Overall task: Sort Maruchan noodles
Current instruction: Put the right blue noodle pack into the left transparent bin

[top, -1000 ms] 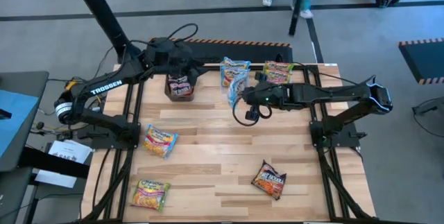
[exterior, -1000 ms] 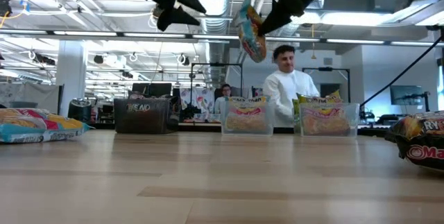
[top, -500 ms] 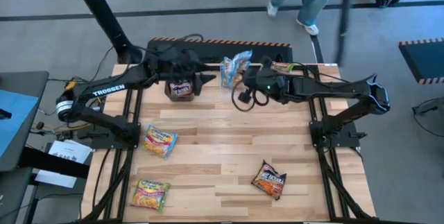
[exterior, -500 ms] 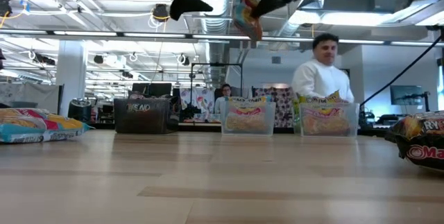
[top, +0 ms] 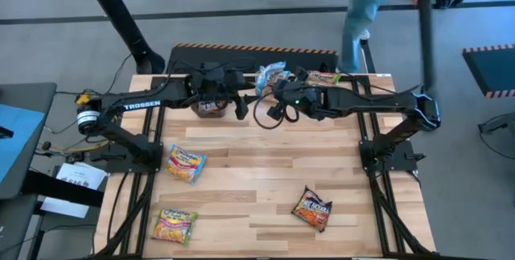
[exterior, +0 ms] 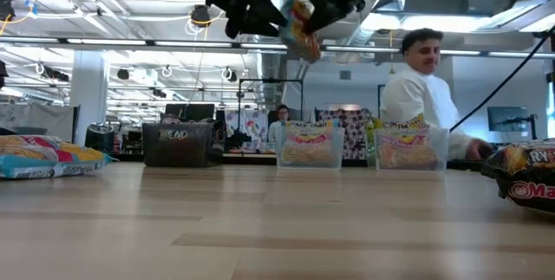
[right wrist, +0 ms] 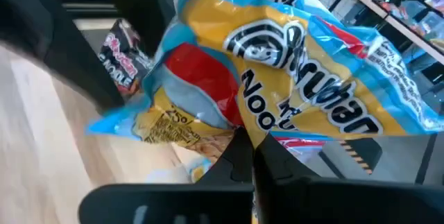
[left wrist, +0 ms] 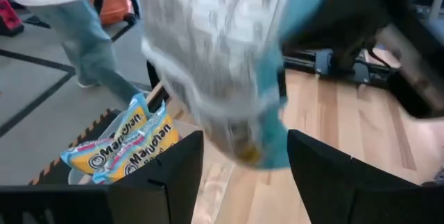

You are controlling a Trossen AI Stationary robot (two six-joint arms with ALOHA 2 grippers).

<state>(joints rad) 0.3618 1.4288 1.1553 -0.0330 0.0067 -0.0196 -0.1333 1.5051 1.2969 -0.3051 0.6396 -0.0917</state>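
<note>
High view: right gripper (top: pixel 272 91) clamped on blue-edged noodle packet (top: pixel 272 73), above middle tub (top: pixel 259 92) at table's far edge. Left gripper (top: pixel 241 103) just beside tub, fingers spread.
Low view: packet hangs above tub.
Right wrist view: fingers pinch packet's edge.

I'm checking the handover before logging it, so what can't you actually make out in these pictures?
- High view: the arms cover the tubs at the table's far edge, so their contents can't be counted.
- Left wrist view: the blue packet is blurred; its print is unreadable.
- Low view: the dark packet is cut by the picture's edge.
- Right wrist view: the packet hides what lies behind it.
</note>
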